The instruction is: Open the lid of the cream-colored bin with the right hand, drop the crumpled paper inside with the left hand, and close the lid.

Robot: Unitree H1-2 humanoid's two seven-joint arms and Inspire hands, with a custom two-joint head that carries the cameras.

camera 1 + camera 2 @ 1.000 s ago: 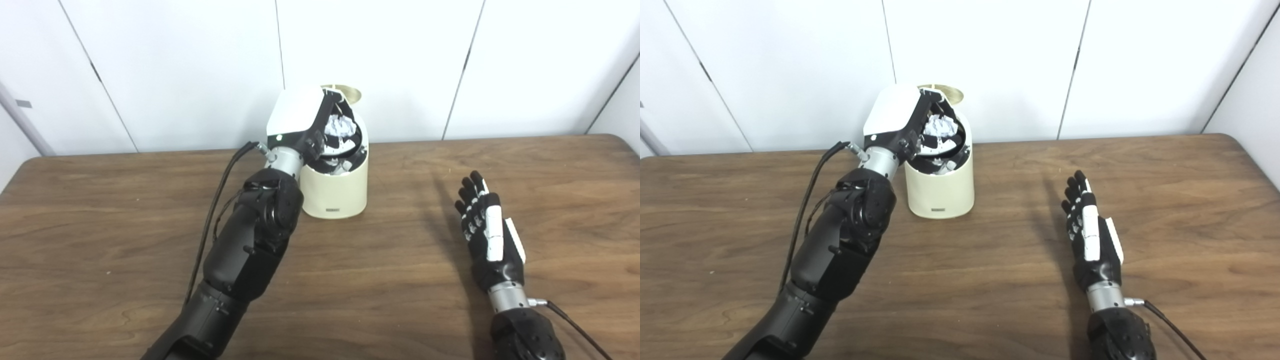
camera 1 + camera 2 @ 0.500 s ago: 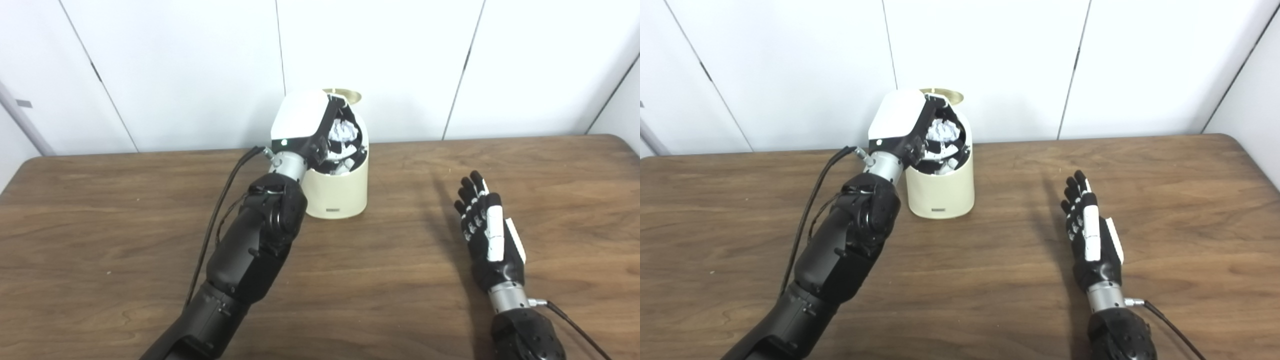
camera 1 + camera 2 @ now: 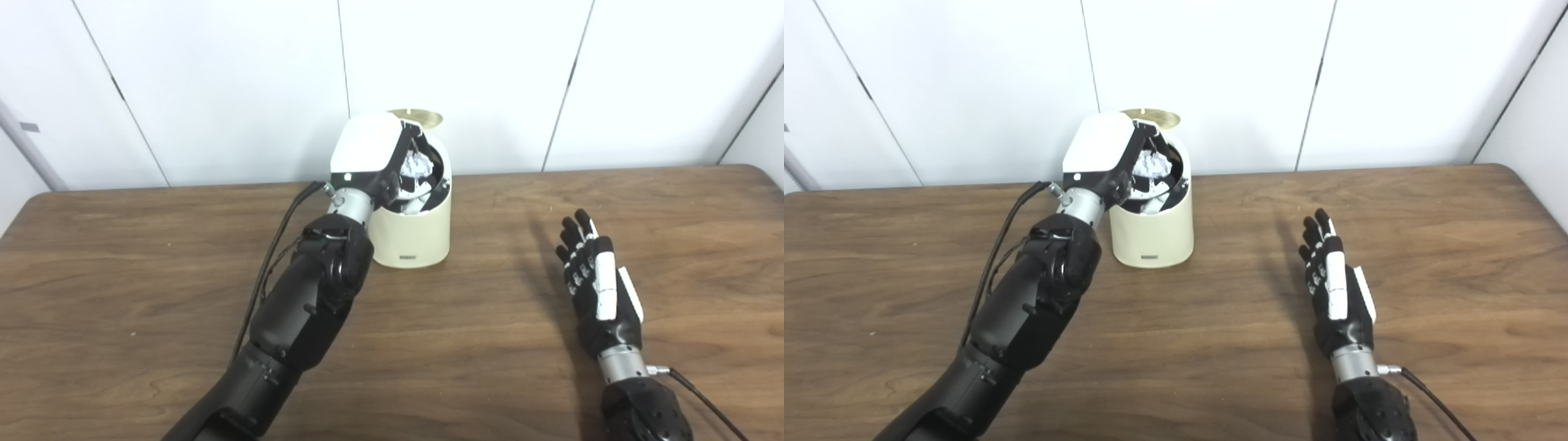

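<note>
Paper-drop step: left hand (image 3: 380, 160) curled around crumpled paper (image 3: 415, 165) over the open mouth of the upright cream bin (image 3: 413, 236) at twelve o'clock, lid (image 3: 418, 116) tipped back, needing release next, while right hand (image 3: 597, 288), fingers spread and empty, waits at four o'clock.

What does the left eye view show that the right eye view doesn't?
Only the left eye view: the table's rounded left corner and a small grey tag on the wall above it.
Only the right eye view: the table's right edge running toward the camera.
Both: the left hand holding the crumpled paper over the open cream bin, its lid raised behind, and the right hand open, away from the bin.
</note>
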